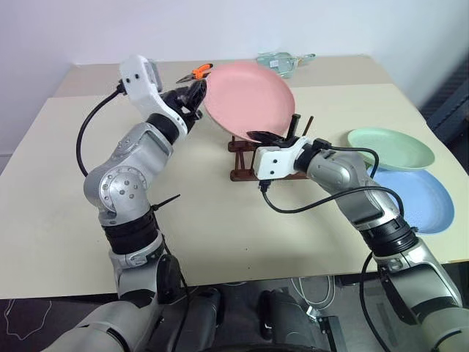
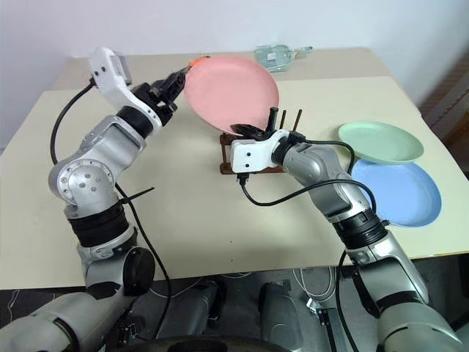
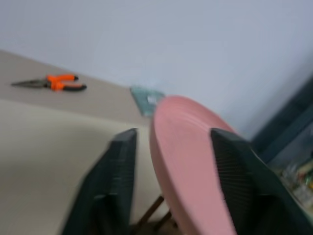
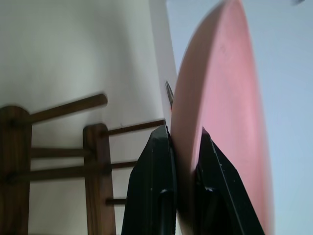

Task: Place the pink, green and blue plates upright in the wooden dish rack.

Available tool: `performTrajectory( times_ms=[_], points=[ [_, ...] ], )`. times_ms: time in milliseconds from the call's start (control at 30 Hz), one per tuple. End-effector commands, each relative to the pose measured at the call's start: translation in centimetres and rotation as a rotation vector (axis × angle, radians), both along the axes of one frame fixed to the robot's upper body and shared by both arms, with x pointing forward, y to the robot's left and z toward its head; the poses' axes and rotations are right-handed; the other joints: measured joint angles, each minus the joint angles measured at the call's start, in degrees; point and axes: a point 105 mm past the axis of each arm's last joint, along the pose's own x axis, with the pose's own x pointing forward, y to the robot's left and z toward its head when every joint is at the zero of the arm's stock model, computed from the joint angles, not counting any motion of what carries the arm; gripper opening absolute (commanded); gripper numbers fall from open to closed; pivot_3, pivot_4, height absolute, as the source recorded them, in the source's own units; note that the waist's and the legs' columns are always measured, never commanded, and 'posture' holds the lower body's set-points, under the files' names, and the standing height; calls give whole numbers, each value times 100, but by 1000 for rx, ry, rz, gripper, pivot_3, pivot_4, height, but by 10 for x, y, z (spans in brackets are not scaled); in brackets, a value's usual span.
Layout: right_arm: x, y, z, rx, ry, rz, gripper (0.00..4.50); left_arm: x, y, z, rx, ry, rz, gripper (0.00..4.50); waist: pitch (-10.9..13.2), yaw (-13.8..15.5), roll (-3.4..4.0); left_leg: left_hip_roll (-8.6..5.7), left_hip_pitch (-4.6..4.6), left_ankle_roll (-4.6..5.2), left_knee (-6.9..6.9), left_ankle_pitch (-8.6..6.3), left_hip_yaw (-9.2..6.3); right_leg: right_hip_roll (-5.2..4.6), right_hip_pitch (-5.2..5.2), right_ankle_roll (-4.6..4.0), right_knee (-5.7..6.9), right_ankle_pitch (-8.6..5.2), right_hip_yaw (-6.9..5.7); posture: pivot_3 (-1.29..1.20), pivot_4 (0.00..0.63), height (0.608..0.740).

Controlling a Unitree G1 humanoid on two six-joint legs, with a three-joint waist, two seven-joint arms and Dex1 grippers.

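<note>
Matt pink plate (image 1: pixel 249 99), wooden rack (image 4: pixel 58 161)

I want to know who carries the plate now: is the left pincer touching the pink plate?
Apart. In the left wrist view the pink plate stands between the left pincer's spread fingers with a gap showing. The right pincer pinches the rim.

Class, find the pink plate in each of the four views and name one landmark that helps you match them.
Left eye view: pink plate top centre, tilted above the wooden dish rack.
Right eye view: top centre.
Left wrist view: centre, between the left gripper's fingers.
Right wrist view: right of centre, pinched by the right gripper.
Shared landmark: the rack.
</note>
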Motion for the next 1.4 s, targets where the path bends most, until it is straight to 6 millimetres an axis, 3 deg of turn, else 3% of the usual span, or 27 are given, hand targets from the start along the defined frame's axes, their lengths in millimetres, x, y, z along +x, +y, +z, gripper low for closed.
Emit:
performTrajectory(
  times_ms=[33, 167, 300, 500, 700, 900, 1400],
  points=[
    [0, -34, 30, 146, -68, -92, 0, -5, 29, 13, 149, -114, 147, 2410, 0, -6, 1, 0, 0, -1, -2, 0, 0, 1, -2, 0, 1, 0, 1, 0, 150, 729],
    [-12, -63, 58, 529, 31, -86, 0, -12, 32, -13, 393, -151, 99, 2410, -1, -16, 7, 3, 1, -1, -12, 1, 8, 5, -13, -7, 2, 4, 14, 0, 150, 729],
    [-26, -80, 76, 983, 265, 5, 0, -38, -1, -53, 555, -181, -191, 2410, 2, -5, 10, 9, 1, 18, -9, -9, 7, 8, -13, -15, 1, 8, 18, 0, 150, 729],
    [-38, -79, 70, 1302, 508, 71, 0, -86, -44, -93, 582, -155, -587, 2410, 4, -8, 22, 13, 0, 44, -13, -26, 5, -7, -15, -36, -2, -2, 18, 0, 150, 729],
    [-36, -79, 60, 1368, 587, 34, 0, -98, -56, -97, 569, -158, -672, 2410, 10, -14, 42, 12, 0, 46, -13, -25, 7, -8, -18, -36, -2, -3, 17, 0, 150, 729],
    [-32, -84, 51, 1410, 640, 2, 0, -99, -58, -99, 576, -153, -669, 2410, 9, -11, 43, 12, 0, 47, -12, -24, 8, -8, -17, -34, -2, -1, 17, 0, 150, 729],
    [-45, -89, 77, 1445, 575, 114, 0, -100, -57, -105, 591, -132, -676, 2410, 10, -10, 44, 12, -1, 47, -14, -24, 8, -8, -17, -33, -4, -1, 16, 0, 150, 729]
  ],
)
